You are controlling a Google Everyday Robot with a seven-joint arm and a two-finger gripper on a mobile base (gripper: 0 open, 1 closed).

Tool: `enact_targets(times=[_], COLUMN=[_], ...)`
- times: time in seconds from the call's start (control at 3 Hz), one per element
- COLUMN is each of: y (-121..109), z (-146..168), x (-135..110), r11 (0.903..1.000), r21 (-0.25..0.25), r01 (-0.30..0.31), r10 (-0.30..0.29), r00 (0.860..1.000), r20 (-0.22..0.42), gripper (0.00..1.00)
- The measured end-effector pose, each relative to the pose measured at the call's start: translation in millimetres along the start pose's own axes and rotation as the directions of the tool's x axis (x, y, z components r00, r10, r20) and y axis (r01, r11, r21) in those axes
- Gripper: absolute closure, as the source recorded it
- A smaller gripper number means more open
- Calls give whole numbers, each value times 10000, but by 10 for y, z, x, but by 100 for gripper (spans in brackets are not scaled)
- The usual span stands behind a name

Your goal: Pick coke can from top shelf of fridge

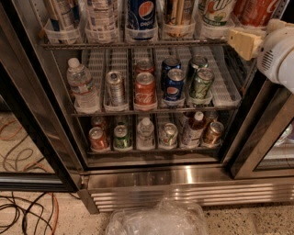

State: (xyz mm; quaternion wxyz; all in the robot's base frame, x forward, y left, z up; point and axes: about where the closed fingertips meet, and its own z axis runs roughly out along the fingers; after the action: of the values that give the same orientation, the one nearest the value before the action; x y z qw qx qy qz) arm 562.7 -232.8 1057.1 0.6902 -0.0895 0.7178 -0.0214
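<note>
The fridge (183,181) stands with its glass door swung aside. On the top shelf (115,44), clear tubs hold a Pepsi can (141,13), then a green-and-white can (216,10), and at the far right the coke can (255,10), cut off by the picture's top edge. Just below it the beige gripper (243,42) hangs at the shelf's front edge; it is partly open

We see a speckled floor (257,221) along the bottom. At 8 o'clock, black and orange cables (20,213) tangle across it; at 6 o'clock lies crumpled clear plastic (158,220). The gripper (242,43) sits at 2 o'clock.
</note>
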Motion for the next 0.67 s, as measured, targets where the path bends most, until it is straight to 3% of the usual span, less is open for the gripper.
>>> enact_targets(times=[0.67], y=[-108], z=[45], x=[83], r11=[9953], r21=[932], r01=[-255], r10=[238], r00=[9995], r20=[196], gripper=[37])
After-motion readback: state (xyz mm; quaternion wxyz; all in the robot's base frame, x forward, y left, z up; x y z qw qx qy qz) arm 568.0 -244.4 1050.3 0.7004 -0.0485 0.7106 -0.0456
